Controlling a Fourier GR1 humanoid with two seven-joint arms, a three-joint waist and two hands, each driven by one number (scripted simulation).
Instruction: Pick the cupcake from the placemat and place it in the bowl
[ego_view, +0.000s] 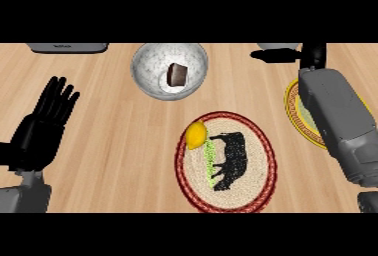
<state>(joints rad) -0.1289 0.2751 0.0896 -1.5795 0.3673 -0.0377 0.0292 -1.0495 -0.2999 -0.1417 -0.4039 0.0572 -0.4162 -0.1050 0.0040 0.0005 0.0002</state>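
My left hand (40, 125) rests spread; whether my right hand (308, 53) is open, I cannot tell. The cupcake (177, 75) sits in the bowl (151, 60) on the wooden counter (118, 130).

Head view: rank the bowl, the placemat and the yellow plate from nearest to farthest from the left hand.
1. Bowl, upper middle, nearest the left hand.
2. Placemat, lower middle.
3. Yellow plate, far right.
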